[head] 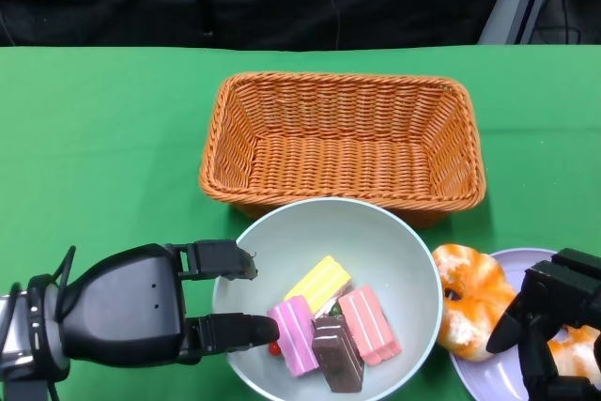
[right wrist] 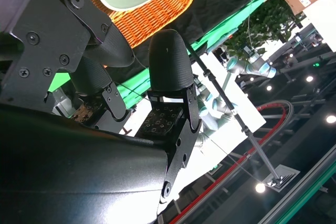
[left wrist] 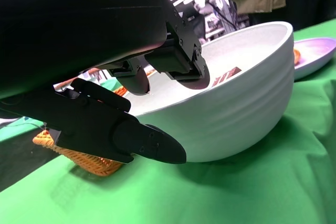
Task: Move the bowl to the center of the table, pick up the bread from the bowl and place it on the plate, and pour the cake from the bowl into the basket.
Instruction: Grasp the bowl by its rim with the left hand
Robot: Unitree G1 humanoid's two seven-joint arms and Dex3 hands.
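Note:
The pale green bowl [head: 376, 232] stands on the green cloth just in front of the wicker basket [head: 343, 138]. Several cake slices [head: 329, 326] lie in it: yellow, pink and brown. My left hand [head: 141, 312] straddles the bowl's left rim, with fingers [left wrist: 178, 66] inside the bowl [left wrist: 241, 103] and the thumb [left wrist: 142, 145] by its outer wall. An orange-and-white bread [head: 467, 300] lies on the left edge of the lilac plate [head: 531, 258]. My right hand [head: 554, 321] hovers over the plate just right of the bread, its fingers [right wrist: 168, 66] closed and holding nothing.
The basket [right wrist: 152, 9] is empty and its front wall nearly touches the bowl's far rim. Green cloth stretches bare to the left of the basket and bowl. The plate [left wrist: 315, 53] sits at the table's front right, close to the bowl.

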